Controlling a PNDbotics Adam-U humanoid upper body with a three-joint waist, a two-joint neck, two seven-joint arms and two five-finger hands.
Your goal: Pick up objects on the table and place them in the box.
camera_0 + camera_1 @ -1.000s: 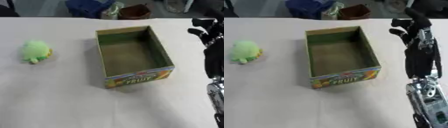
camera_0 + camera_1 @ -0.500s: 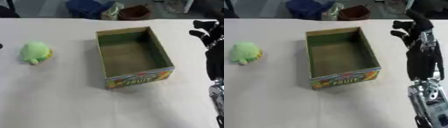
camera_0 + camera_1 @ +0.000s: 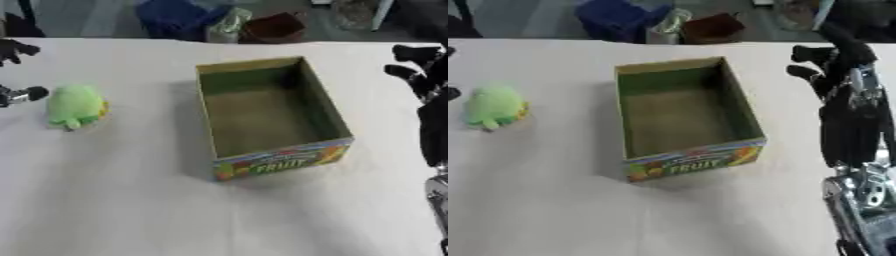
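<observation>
Nothing has gone into the open-topped cardboard box with green inner walls and a colourful "FRUIT" label (image 3: 267, 117) yet; its brown floor shows bare, so by my reading the task is at its very start — the whole pick and the whole placing are left to do.

The one object visible to be moved is a small, rounded, light-green plush toy with a touch of yellow-orange at one side (image 3: 75, 106); it lies on the pale cloth-covered surface (image 3: 114, 200), well apart from the box and to its left, looking soft and squat, resting free with nothing gripping it.

The left robot hand (image 3: 17, 72) shows only as a couple of dark fingertips at the left edge, just beside the toy but not touching it as far as I can see; so little of it shows that I cannot tell whether it is spread or curled.

The right robot hand (image 3: 826, 67) stands raised to the right of the box, its black fingers relaxed and apart, holding nothing — it appears idle; the reach for the toy seems to fall to the left side.
</observation>
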